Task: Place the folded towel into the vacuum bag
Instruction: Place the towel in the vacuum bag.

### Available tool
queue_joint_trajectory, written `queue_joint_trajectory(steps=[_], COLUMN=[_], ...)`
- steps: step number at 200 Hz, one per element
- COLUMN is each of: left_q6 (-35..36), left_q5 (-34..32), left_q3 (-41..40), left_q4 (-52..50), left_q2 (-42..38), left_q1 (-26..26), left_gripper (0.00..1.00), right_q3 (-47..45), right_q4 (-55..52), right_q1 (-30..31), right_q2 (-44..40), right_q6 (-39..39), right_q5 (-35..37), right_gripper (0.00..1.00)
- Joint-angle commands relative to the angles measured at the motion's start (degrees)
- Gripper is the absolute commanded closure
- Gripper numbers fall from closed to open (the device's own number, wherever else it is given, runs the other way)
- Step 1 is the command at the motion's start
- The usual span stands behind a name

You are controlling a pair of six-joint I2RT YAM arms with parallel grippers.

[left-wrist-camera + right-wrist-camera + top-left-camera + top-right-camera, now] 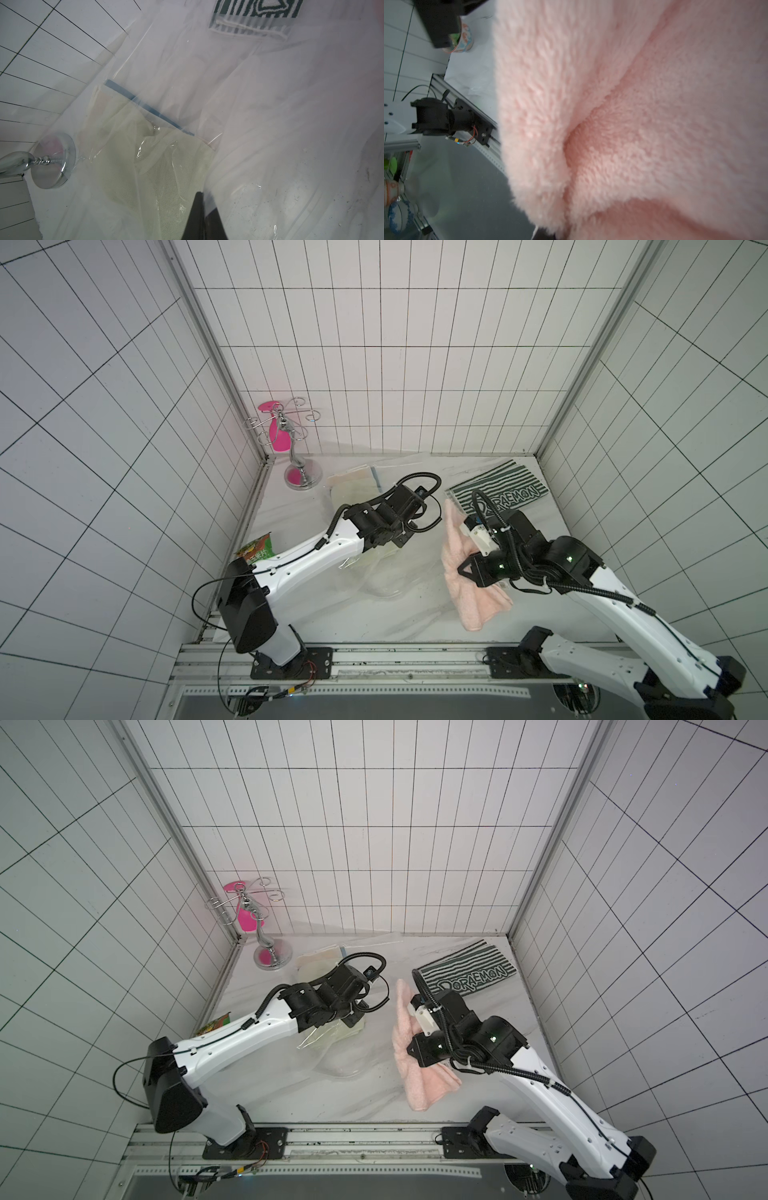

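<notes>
Overhead, in both top views, the left tool [401,537] stands over the vacuum bag [382,576], which sprawls from the table's [332,622] far edge toward its middle. The right tool [466,570] is clamped on the pink towel [469,601], which hangs above the table's right half, apart from the bag.

From the left wrist, that tool's tips are pressed together on clear film, probably to lift the mouth. A cream towel [166,176] lies inside.

From the right wrist, pink pile fills most of the frame.
</notes>
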Motion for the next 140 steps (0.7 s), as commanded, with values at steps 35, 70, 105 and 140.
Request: queue_joint_trajectory(steps=[35,70,105,140], left_q6=[-1.7,-1.3,-2.0,-2.7], left_q5=[6.1,8.2,9.8,12.5], left_q3=[4.5,5.0,4.4,2.4], left_q4=[0.1,0.5,1.5,5.1], left_q2=[0.1,-1.9,-4.4,-6.5], left_q1=[3.8,5.6,5.6,4.8], left_gripper=[1.0,1.0,1.0,1.0], right_q3=[4.2,-3.3,-10.7,-11.8], right_q4=[7.9,18.5,27.8,25.7], right_q1=[16.1,10.8,-1.2,-5.7], right_q2=[10.0,16.7,19.4,23.3], right_q6=[-7.4,-7.7,1.2,5.8], right_q5=[2.8,-5.0,-15.5,-13.1], right_gripper=[1.0,1.0,1.0,1.0])
